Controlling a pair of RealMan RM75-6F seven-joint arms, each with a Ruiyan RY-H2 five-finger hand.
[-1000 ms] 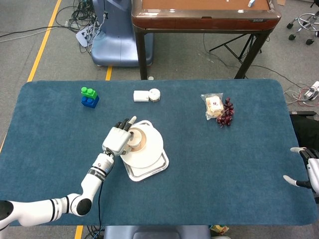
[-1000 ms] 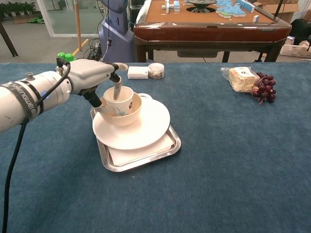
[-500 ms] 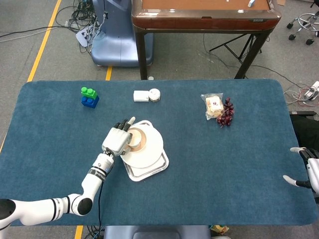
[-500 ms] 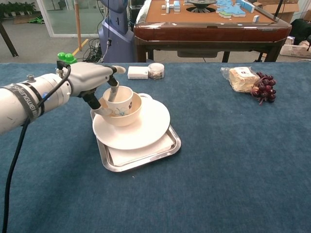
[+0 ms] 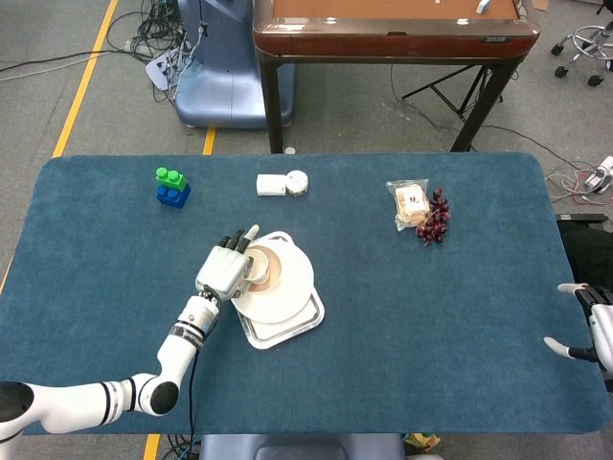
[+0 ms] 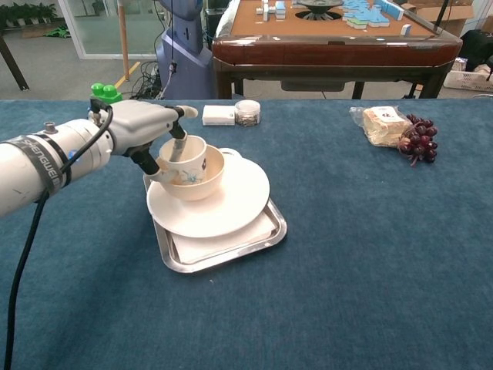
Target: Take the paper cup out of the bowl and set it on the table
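A white paper cup [image 6: 183, 156] leans to the left inside a cream bowl [image 6: 202, 181]. The bowl stands on a white plate [image 6: 231, 204], which lies on a metal tray [image 6: 231, 250]. My left hand [image 6: 142, 127] pinches the cup's left rim, with one finger inside the cup and the thumb outside. The head view shows the same left hand [image 5: 228, 266] against the cup [image 5: 257, 269] and bowl [image 5: 273, 268]. At the table's right edge, my right hand [image 5: 586, 331] holds nothing and its fingers are apart.
Green and blue blocks [image 5: 172, 186] stand at the back left. A white box [image 6: 219, 115] and a small jar [image 6: 247, 112] sit behind the tray. A bread packet [image 6: 383, 123] and grapes [image 6: 417, 140] lie at the back right.
My left hand has drawn slightly left with the cup. The cup now tips further left in the bowl. The right hand has not moved.
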